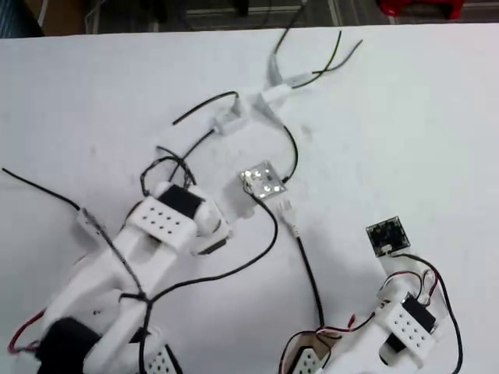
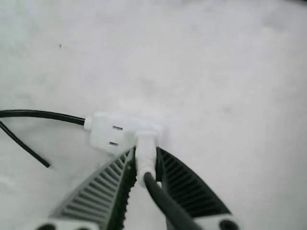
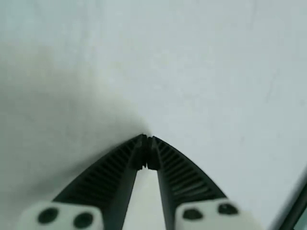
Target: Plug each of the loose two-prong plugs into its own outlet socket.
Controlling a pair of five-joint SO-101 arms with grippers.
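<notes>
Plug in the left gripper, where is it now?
In the left wrist view, the plug sits in the left gripper, touching the white outlet socket.

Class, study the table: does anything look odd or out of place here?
Yes: the black cords connect to nothing. Beside the socket, where the left gripper holds a white plug, one cord end lies loose on the table. More cords stop short near the far edge.

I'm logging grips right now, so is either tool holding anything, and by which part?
The left tool pinches a white two-prong plug by its rear body, where the black cable leaves it. The right tool is shut on nothing.
</notes>
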